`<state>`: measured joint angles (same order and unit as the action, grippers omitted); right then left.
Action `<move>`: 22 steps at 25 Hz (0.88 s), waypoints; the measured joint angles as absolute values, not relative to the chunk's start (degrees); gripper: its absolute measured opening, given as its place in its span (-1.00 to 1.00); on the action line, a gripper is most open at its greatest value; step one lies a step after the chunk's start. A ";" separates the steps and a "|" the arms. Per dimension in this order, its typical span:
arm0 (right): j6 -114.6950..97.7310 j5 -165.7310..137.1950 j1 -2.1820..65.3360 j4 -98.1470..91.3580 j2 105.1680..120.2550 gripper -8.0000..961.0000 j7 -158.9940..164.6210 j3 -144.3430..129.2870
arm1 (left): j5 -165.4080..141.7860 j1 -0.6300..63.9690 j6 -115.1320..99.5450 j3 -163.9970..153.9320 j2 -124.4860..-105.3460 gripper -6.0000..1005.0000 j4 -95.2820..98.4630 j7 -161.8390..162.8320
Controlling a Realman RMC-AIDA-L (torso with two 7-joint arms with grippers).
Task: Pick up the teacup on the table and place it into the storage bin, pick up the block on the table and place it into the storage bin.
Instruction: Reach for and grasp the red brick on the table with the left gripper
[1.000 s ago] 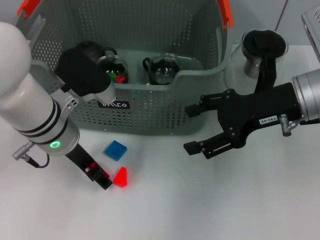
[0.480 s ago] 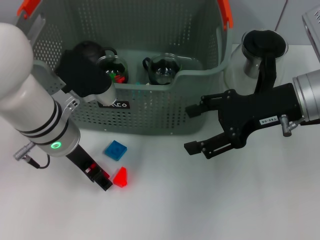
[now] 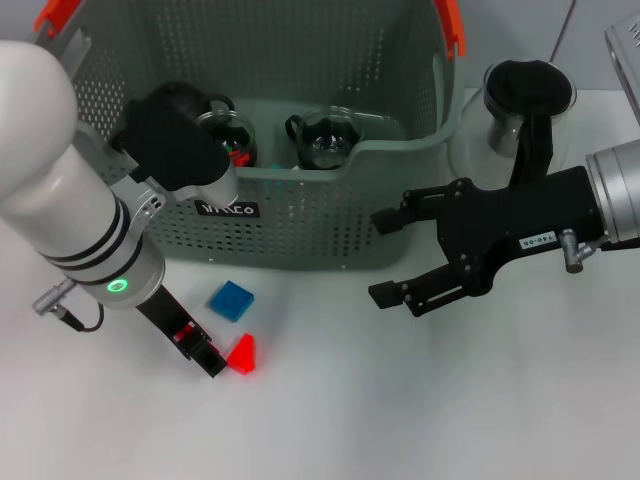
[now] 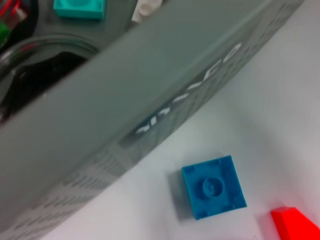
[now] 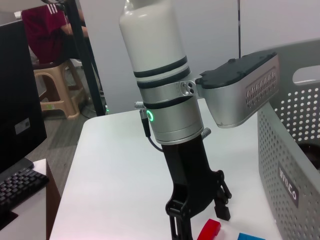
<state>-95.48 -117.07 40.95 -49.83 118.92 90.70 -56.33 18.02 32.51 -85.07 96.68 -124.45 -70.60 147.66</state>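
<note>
Hiding its fingertips, the left end effector (image 3: 205, 352) touches the red block (image 3: 241, 354); grip unclear.

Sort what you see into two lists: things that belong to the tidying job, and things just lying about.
Job: storage bin; two glass teacups already inside it; blue block and red block on the table; left gripper beside the red block; right gripper, open.

Lying about: glass jug with a black lid.

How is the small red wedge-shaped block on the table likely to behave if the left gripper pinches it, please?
The small red wedge-shaped block looks like rigid plastic, so probably stiff and light. Its sloped faces may let it squirt from the left gripper. Lying on the smooth white table, it would likely slide, not roll.
</note>
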 joint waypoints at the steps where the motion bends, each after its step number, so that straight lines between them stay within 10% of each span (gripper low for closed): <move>1: -95.45 -117.07 40.95 -49.83 118.91 0.97 90.70 -56.32 | 18.02 32.69 -85.07 96.68 -124.45 0.77 -70.40 147.67; 22: -95.70 -117.07 41.03 -49.83 118.82 0.97 90.12 -54.95 | 18.75 33.33 -89.03 99.70 -124.31 0.33 -74.21 147.04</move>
<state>-95.70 -117.07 41.03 -49.83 118.82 90.12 -54.95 18.75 33.33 -89.03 99.70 -124.31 -74.21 147.04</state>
